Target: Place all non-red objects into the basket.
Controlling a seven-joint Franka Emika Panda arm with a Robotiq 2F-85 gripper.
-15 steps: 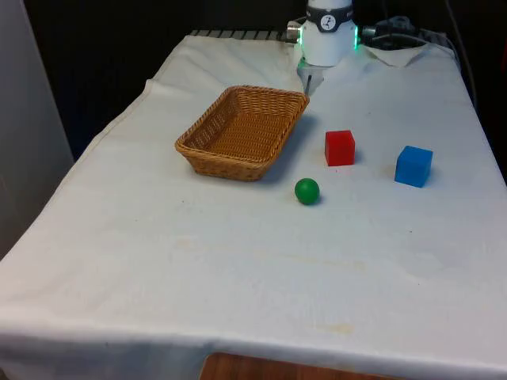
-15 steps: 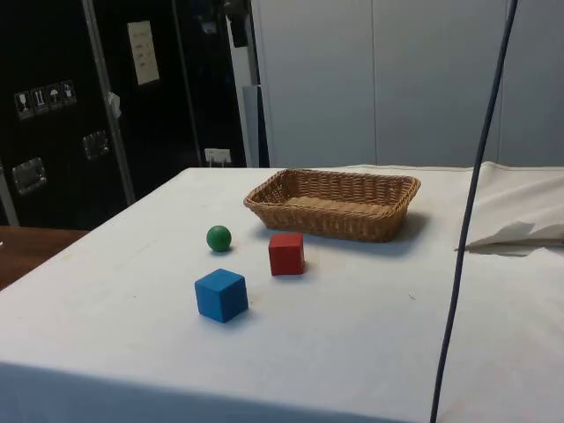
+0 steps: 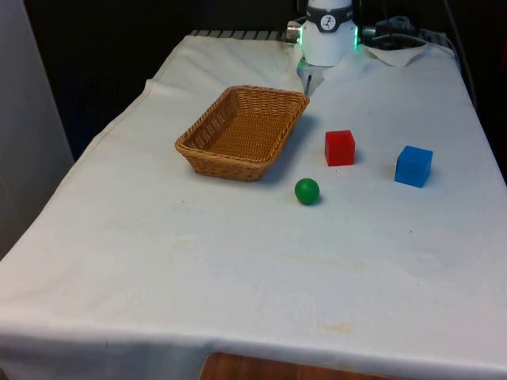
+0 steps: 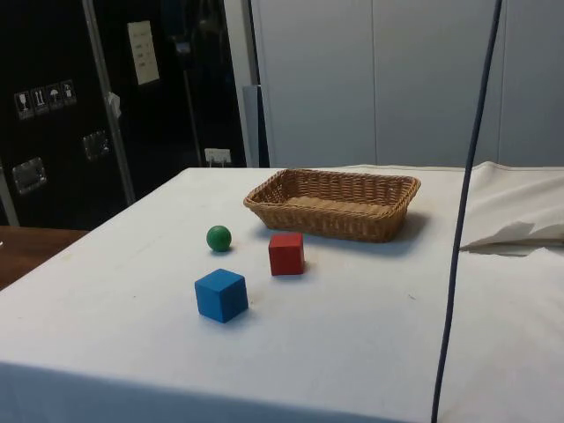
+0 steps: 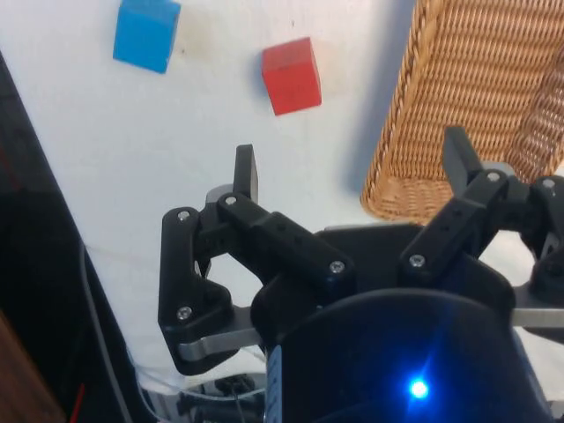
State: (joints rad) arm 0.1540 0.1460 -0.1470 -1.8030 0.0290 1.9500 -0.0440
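A wicker basket (image 3: 223, 162) (image 4: 326, 226) stands empty on the white cloth. Off its corner sits a red cube (image 3: 340, 148) (image 4: 286, 254). A blue cube (image 3: 413, 166) (image 4: 220, 295) is further toward the front view's right, and a green ball (image 3: 306, 191) (image 4: 218, 237) lies nearer the front camera. In the wrist view my gripper (image 5: 352, 163) is open, with nothing between its fingers. It hangs high over the cloth beside the basket (image 5: 467, 97), with the red cube (image 5: 292, 75) and blue cube (image 5: 145, 33) beyond its fingertips.
A dark cable (image 4: 458, 238) hangs down across the side view. Crumpled white cloth (image 3: 396, 51) lies at the table's far end near the robot's base. Broad bare cloth stretches from the ball to the table's near edge.
The hanging cable in the side view has shifted slightly. The basket, both cubes and the ball have not moved.
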